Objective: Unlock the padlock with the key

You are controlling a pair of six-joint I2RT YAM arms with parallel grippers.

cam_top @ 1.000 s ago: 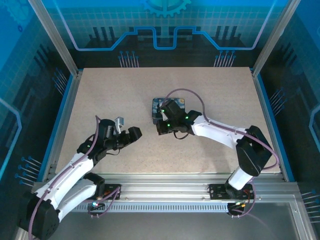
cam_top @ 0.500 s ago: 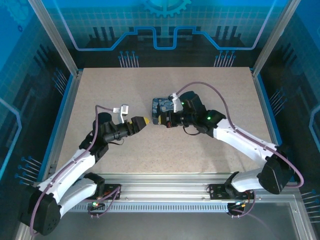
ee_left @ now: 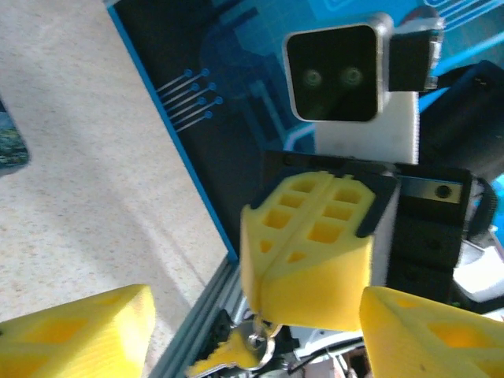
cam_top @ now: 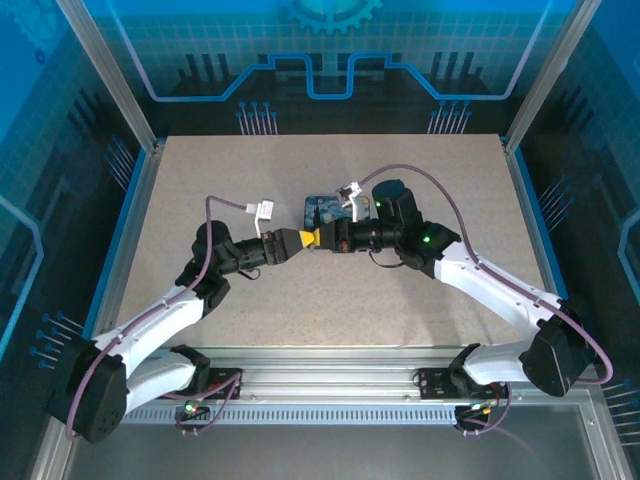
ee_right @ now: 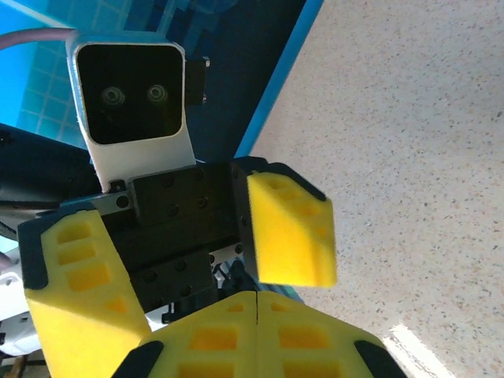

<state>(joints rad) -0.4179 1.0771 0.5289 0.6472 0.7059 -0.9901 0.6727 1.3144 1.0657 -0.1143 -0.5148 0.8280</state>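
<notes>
Left arm (cam_top: 150, 325) reaches in toward table centre. left gripper (cam_top: 304, 240) is spread wide and holds nothing: in the left wrist view its yellow fingers (ee_left: 79, 335) sit far apart at the bottom corners. Tip to tip with it is the right gripper (ee_left: 303, 264), pads pressed flat together with no gap at the seam. The key (ee_left: 228, 356) pokes out at the edge of those closed pads, yellow head plus a small metal ring, so the right side has it pinched. The blade direction is too small to tell. The right wrist view agrees: own pads closed at the bottom, the opposing fingers splayed either side. A dark blue patterned box lies on the table (cam_top: 200, 190) just behind the meeting point, not touched by either tool. The padlock can't be resolved. Right arm (cam_top: 490, 285) comes in from the right.
</notes>
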